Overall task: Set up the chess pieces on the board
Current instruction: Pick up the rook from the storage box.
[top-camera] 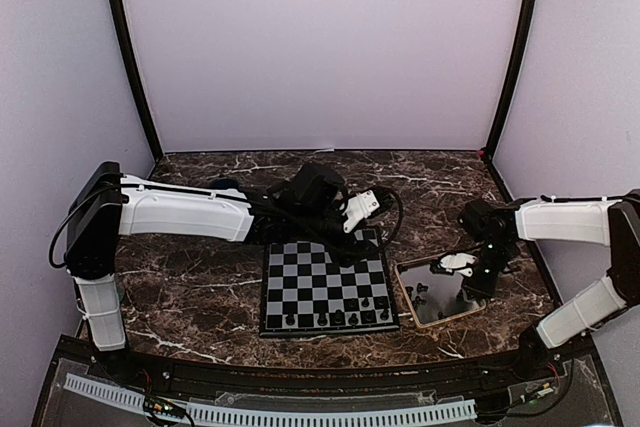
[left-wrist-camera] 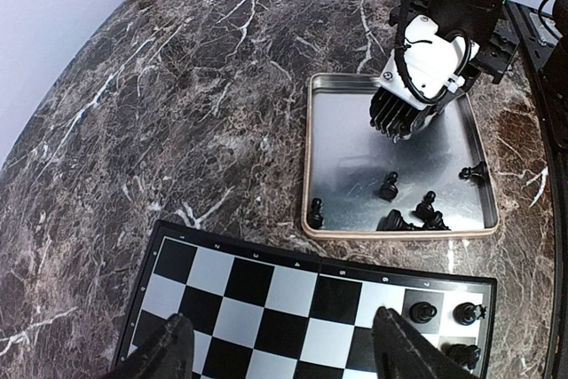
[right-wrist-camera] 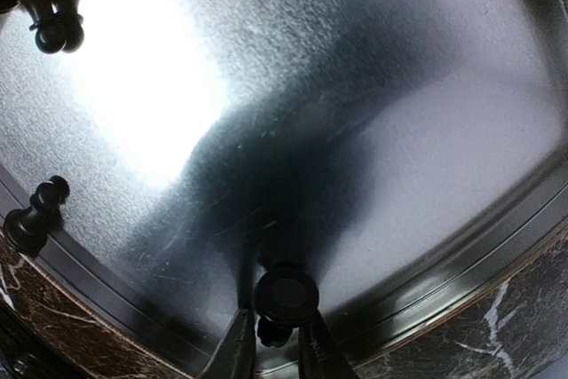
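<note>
The board (top-camera: 325, 287) lies flat in front of the arms, with small dark chess pieces (top-camera: 340, 319) along its near and right edges. My left gripper (left-wrist-camera: 280, 343) hovers open over the board (left-wrist-camera: 266, 299), nothing between its fingers; three pieces (left-wrist-camera: 422, 311) stand near the board's corner beside it. My right gripper (right-wrist-camera: 275, 352) is down in the tan-rimmed metal tray (right-wrist-camera: 426, 130), its fingers pressed on either side of a dark chess piece (right-wrist-camera: 286, 295) near the rim. Several loose pieces (left-wrist-camera: 389, 185) remain in the tray (left-wrist-camera: 399, 230).
The tray (top-camera: 452, 321) sits just right of the board on the dark marble table (top-camera: 200, 287). Pale walls and black corner posts (top-camera: 130, 57) enclose the back and sides. The left arm stretches across above the board's far edge.
</note>
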You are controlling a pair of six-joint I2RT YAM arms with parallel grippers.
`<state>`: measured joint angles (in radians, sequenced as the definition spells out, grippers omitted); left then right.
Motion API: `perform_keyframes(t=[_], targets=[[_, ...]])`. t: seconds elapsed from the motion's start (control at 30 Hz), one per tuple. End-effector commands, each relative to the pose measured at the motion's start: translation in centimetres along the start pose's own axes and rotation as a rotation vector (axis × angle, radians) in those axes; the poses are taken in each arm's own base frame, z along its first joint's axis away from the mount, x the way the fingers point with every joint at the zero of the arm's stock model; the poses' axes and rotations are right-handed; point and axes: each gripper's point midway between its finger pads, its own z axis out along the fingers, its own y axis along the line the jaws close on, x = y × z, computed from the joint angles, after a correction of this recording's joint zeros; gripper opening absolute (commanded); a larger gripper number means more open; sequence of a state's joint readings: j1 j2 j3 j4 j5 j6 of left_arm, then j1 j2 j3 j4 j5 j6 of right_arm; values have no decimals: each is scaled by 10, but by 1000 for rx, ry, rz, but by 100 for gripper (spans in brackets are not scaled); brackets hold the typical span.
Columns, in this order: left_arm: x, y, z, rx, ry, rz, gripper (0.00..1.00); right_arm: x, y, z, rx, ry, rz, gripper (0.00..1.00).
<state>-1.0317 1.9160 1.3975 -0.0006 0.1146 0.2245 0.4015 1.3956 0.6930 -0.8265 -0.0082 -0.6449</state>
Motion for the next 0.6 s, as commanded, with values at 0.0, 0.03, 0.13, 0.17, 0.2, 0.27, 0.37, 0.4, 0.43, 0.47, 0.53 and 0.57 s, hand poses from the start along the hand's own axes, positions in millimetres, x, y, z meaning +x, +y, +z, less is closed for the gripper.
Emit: perform_keyframes(t=[0.0,0.03,0.13,0.17,0.2,0.27,0.37,0.4,0.43,0.47,0.53,0.57], targets=[[-6,-1,-9,-8,-21,3,71,-12,-3,4,-4,-23,2,16],[-5,-1,-9,-9,-20,3,71,-12,-3,3,-6,-24,3,14],[-3,-1,-9,-10,-19,4,71,-15,-2,1,-16,-33,2,11],[-2,-1,-9,-10,-19,6,71,-17,-1,0,-25,-38,0,10],[-1,-1,-8,-10,-16,8,71,-19,0,-2,-35,-46,-1,9],[1,-2,-8,-9,-16,24,71,-27,3,-8,-65,-73,-4,8],[4,-5,-10,-6,-30,58,71,-44,5,-21,-107,-130,-13,8],[4,-7,-12,-5,-41,76,71,-51,5,-25,-120,-148,-19,8],[5,-9,-13,-3,-53,101,71,-60,5,-32,-136,-173,-25,8],[6,-12,-15,-4,-65,125,71,-67,6,-36,-151,-192,-33,8],[7,-18,-17,4,-94,182,71,-83,10,-44,-187,-221,-54,8],[5,-21,-18,8,-114,213,71,-91,12,-48,-205,-236,-65,8]])
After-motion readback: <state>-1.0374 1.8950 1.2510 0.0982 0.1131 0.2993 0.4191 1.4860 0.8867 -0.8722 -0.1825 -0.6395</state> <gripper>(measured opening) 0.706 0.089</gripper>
